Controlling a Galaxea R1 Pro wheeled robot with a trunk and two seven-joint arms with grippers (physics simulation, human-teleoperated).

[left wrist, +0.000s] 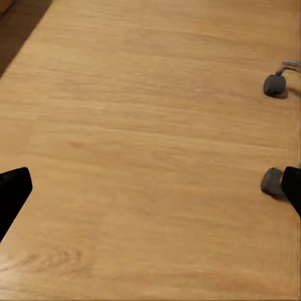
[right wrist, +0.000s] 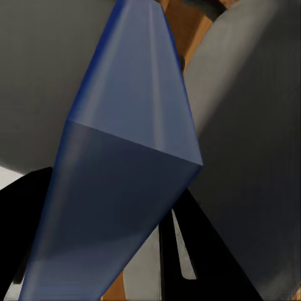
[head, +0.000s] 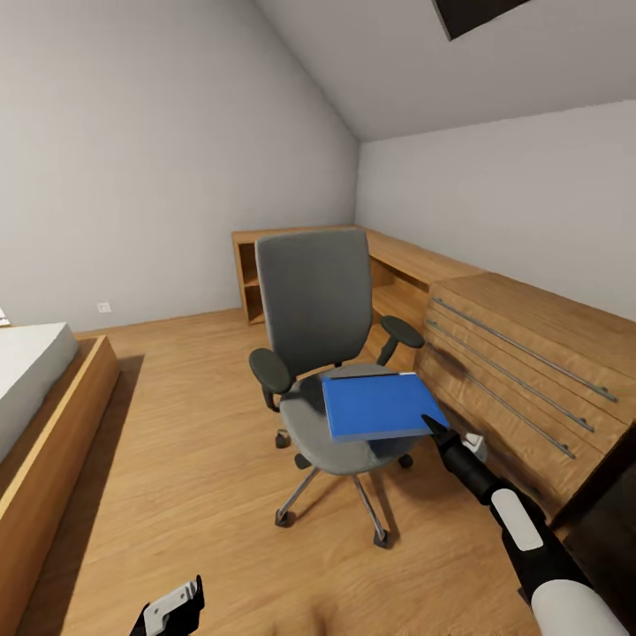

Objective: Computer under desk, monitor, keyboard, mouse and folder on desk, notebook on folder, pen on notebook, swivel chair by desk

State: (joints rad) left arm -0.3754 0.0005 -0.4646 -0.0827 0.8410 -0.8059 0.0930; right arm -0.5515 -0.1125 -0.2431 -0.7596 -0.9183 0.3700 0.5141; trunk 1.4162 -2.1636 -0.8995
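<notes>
The grey swivel chair (head: 315, 305) stands mid-room on the plank floor, facing me. The bright blue folder (head: 380, 405) hangs just above the front right of its seat and casts a shadow on the cushion. My right gripper (head: 435, 426) is shut on the folder's near right corner. In the right wrist view the folder (right wrist: 119, 188) runs edge-on between the black fingers (right wrist: 207, 251). My left gripper (head: 172, 609) hangs low near the floor. In the left wrist view it (left wrist: 150, 194) is open, with bare planks between its fingertips and two chair castors (left wrist: 274, 84) nearby.
A light wooden dresser (head: 530, 353) with long bar handles runs along the right wall, close behind my right arm. A low wooden shelf unit (head: 252, 274) stands behind the chair. The bed (head: 35, 397) lies at the left. Open floor stretches between the bed and the chair.
</notes>
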